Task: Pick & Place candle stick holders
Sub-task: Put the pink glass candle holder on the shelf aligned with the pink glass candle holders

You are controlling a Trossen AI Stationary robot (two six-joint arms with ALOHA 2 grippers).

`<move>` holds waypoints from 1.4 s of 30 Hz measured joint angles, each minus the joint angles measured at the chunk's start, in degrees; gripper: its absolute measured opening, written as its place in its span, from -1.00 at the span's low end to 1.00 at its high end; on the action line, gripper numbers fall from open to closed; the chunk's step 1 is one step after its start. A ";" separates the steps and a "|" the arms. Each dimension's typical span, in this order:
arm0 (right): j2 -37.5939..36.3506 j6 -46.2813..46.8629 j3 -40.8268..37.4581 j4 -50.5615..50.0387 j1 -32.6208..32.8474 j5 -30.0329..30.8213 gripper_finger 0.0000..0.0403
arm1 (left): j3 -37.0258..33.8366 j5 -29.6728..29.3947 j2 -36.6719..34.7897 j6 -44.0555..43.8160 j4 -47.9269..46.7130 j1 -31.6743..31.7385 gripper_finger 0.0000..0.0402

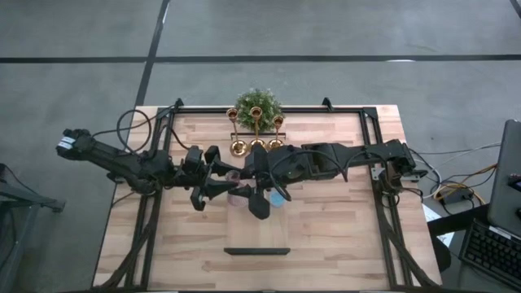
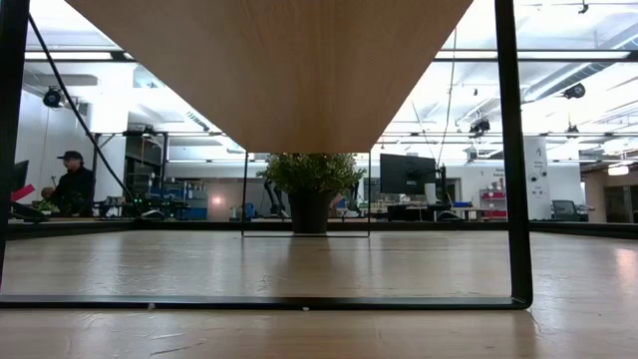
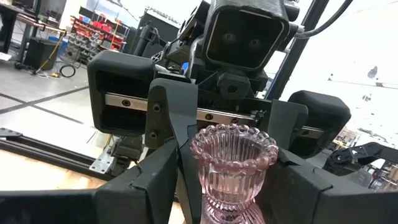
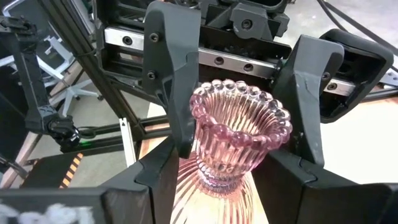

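Pink ribbed glass holder (image 4: 239, 134), judged fragile and slippery, sits between both parted pincers, left (image 3: 230, 180) and right (image 4: 217, 180); grip its waist.

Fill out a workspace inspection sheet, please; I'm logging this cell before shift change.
Surface: wooden table, dark frame.
Job's things: three gold holders at the far edge; pink glass holder between both arms; blue holder by the right arm.
Clutter: plant; dark bar.
Grippers: left pincer and right pincer both straddle the pink glass holder; grip unclear.
Cables: cable loops on the left arm; wires right of the table.
Surroundings: person at a desk, monitor.
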 joint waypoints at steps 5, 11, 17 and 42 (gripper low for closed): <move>-0.10 0.02 0.00 -0.19 0.00 0.02 -0.14 | 0.00 -0.25 0.00 0.14 0.09 0.00 0.03; -0.13 -0.02 0.00 -0.74 0.02 0.00 -0.13 | 0.00 -0.56 -0.07 0.07 0.08 0.00 0.03; -0.19 0.02 0.00 -1.17 0.02 0.00 -0.14 | 0.00 -0.66 -0.12 0.00 0.07 0.00 0.02; -0.30 0.07 -0.07 -1.25 -0.03 1.42 -0.19 | 0.00 -0.98 -0.46 -0.01 0.33 -0.02 -0.22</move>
